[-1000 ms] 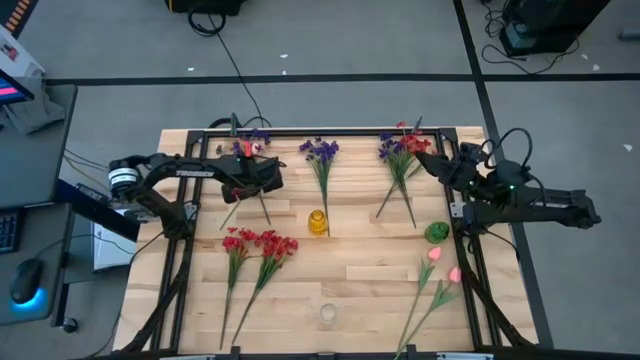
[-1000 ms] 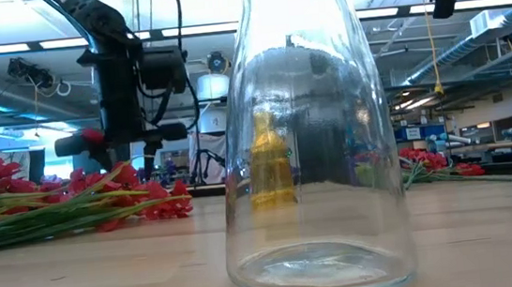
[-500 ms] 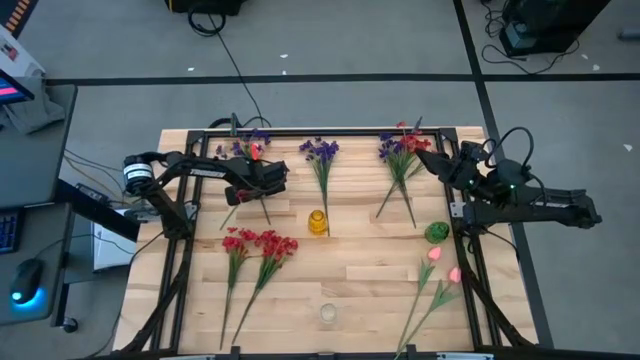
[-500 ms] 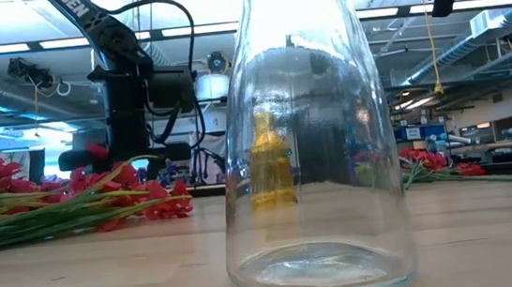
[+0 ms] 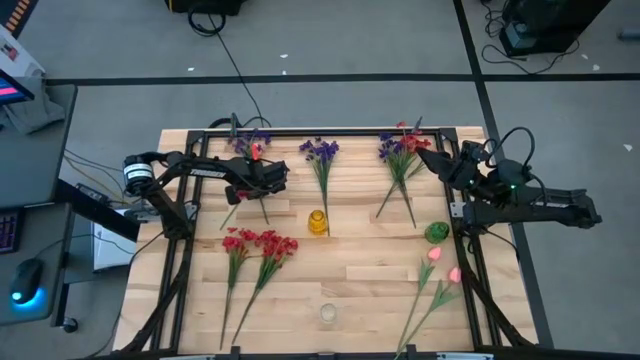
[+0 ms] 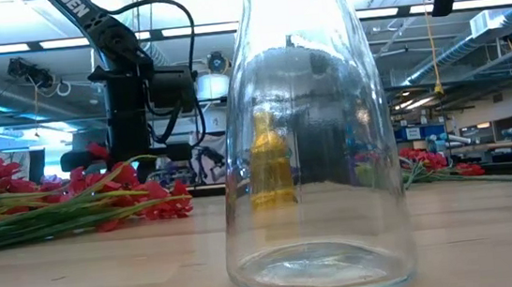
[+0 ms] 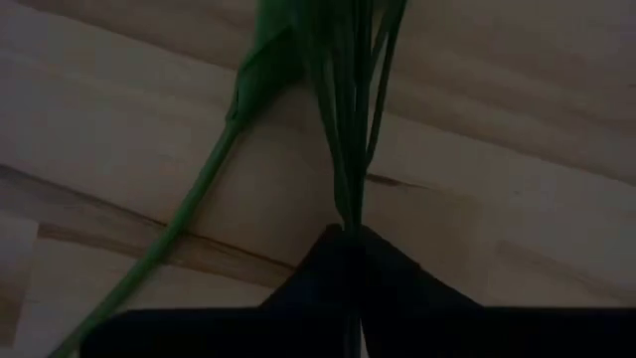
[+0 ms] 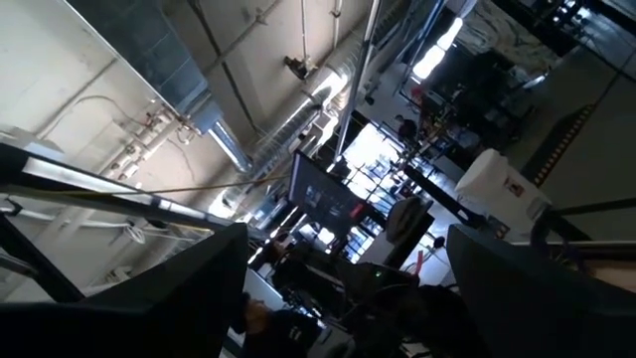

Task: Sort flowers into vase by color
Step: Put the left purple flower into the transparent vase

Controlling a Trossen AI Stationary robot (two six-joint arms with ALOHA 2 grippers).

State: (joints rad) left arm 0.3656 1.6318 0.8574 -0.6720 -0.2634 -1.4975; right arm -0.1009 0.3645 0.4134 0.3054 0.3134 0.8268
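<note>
My left gripper stands over the far-left sprig of purple and red blooms, pointing steeply down and shut on its thin green stems. A thicker leafed stem lies on the wood beside them. Other flowers lie flat on the table: red sprigs, a purple sprig, a purple and red bunch, and pink buds. A yellow vase, a green vase and a clear vase stand upright. My right gripper hangs raised at the right, open and holding nothing. My left gripper pinches a bunch of several thin green stems between its two fingers, about midway along the sprig. The fingers come from above, pointing steeply down, across the stems. Beyond the fingers the stems lie along the table top.
The clear vase fills the low view, with the yellow vase seen through it. A black frame runs round the table's far and side edges. Bare wood lies between the red sprigs and the pink buds.
My left gripper has sunk toward the table over the far-left sprig and has shut on its stems. The right arm has kept still.
</note>
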